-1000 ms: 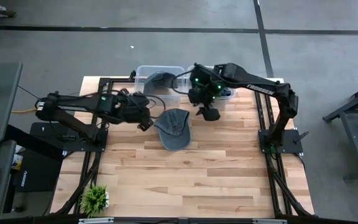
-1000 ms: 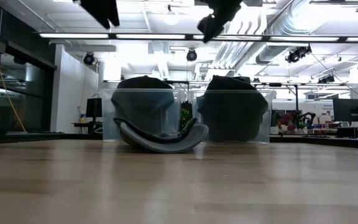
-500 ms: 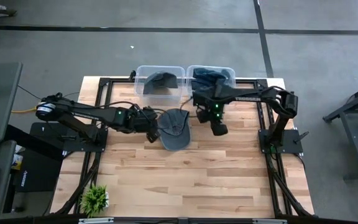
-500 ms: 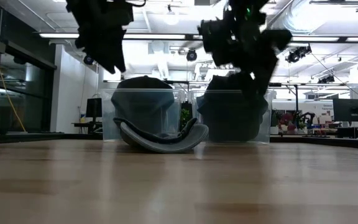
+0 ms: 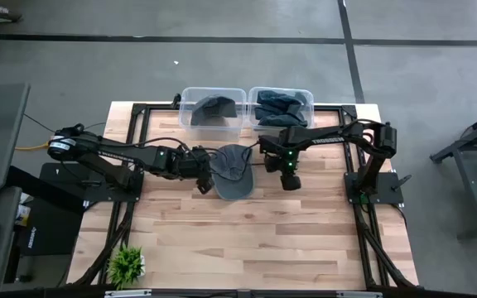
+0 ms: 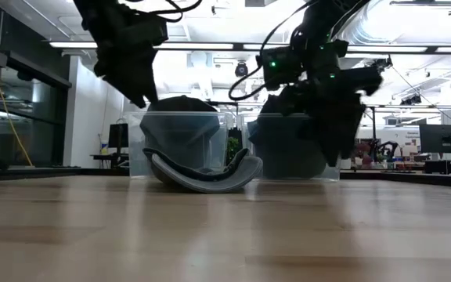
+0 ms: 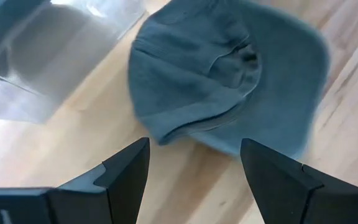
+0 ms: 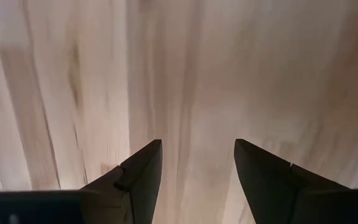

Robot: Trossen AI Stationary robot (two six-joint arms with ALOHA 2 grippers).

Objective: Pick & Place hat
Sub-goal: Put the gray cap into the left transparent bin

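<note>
- Hat (image 5: 232,170) flat on table (image 5: 255,240), between left gripper (image 5: 203,179) and right gripper (image 5: 288,177), both spread, empty.
- Two bins (image 5: 214,106) behind, each holding hats.
- One plant (image 5: 126,265) at corner.

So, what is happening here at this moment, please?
A grey cap lies on the wooden table, in front of two clear bins with more hats inside. The left gripper is open and hangs just beside the cap, not touching it. The right gripper, also open, holds nothing and hangs over bare wood on the cap's other side.
</note>
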